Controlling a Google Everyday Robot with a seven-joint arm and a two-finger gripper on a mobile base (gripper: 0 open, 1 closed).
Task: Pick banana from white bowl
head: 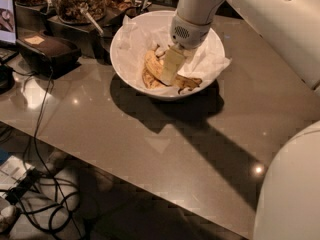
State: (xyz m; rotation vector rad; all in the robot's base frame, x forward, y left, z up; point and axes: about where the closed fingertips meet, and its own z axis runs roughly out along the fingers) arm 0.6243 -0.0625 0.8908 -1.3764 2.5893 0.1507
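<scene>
The white bowl stands on the grey table at the back centre, lined with crinkled white paper. The banana, peeled and on its opened brown-streaked peel, lies in the bowl's lower middle, with a darker end pointing right. My gripper reaches down into the bowl from the white arm above. It sits right on the banana and hides its middle. The banana rests on the paper, not lifted.
Dark trays and jars of snacks stand behind the bowl at the left. A black box sits at the left and a screen at the left edge. Cables hang off the table's front. My white body fills the lower right.
</scene>
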